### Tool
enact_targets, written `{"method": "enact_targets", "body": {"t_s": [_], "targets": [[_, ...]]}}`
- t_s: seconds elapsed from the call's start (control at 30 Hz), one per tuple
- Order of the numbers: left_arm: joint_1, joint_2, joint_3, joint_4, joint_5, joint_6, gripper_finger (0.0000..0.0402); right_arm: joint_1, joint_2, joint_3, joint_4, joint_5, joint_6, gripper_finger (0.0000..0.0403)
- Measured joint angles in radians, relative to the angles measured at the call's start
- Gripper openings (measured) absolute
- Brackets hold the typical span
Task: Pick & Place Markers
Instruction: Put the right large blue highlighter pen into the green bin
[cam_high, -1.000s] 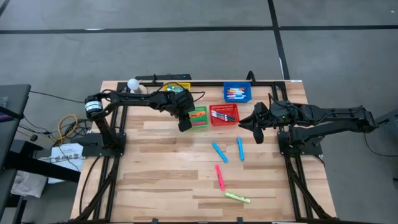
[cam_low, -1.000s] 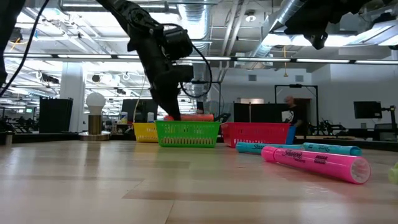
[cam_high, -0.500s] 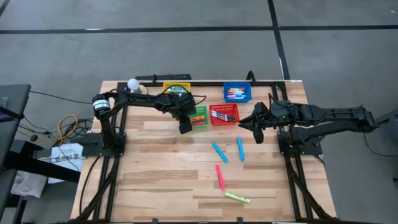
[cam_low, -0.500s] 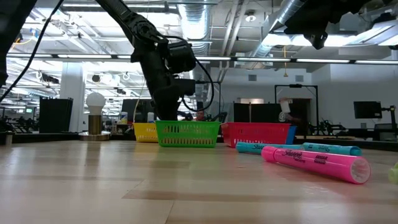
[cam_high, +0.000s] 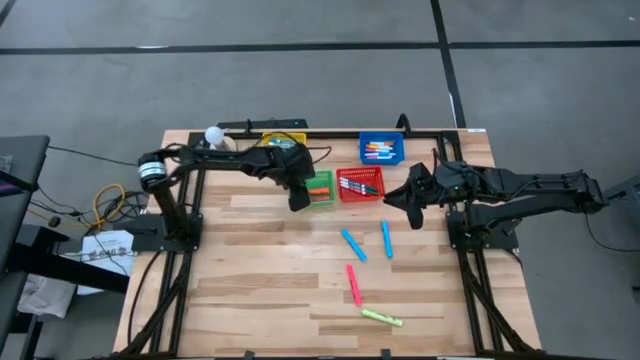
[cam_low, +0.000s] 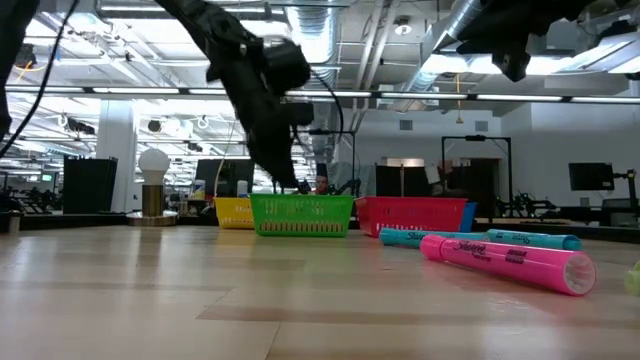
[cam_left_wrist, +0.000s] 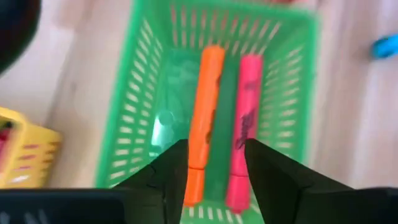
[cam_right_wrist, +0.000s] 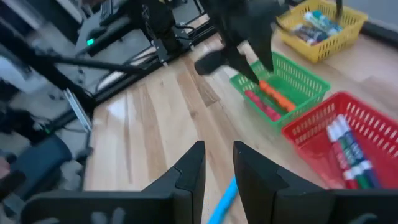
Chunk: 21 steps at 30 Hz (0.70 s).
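My left gripper (cam_high: 298, 198) hovers open over the left side of the green basket (cam_high: 319, 187). An orange marker (cam_left_wrist: 204, 118) and a pink marker (cam_left_wrist: 244, 124) lie side by side on the basket floor, below the fingers. My right gripper (cam_high: 392, 198) hangs above the table just right of the red basket (cam_high: 360, 183), its fingers (cam_right_wrist: 190, 169) a little apart. Loose on the wood lie two blue markers (cam_high: 352, 244) (cam_high: 386, 239), a pink marker (cam_high: 353, 285) and a yellow-green marker (cam_high: 381, 318).
A yellow basket (cam_high: 284, 142) and a blue basket (cam_high: 381, 150), both holding markers, stand along the far edge. The red basket also holds markers. A white bulb (cam_high: 213, 135) sits at the far left corner. Black frame rails run along both table sides.
In the low view, an orange marker that showed at the green basket's rim under my left gripper has dropped out of sight into the basket. My left gripper has then risen a little above the basket. My right arm has kept still.
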Motion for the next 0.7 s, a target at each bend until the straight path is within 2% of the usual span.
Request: {"method": "enact_targets", "body": {"t_s": [0.1,0.43,0.7], "targets": [[-0.005,-0.08,0.0,0.006,0.0,-0.027,0.0165,-0.002,0.0,0.0,0.008,0.0,0.066,0.0072],[-0.053,-0.37,0.0,0.046,0.001,-0.273,0.0163,-0.002,0.002,0.0,0.059,0.0,0.07,0.0072],[-0.132,-0.503,-0.131,0.188,-0.005,-0.383,0.0159,0.074,0.033,0.007,0.053,-0.004,0.013,0.0072]]}}
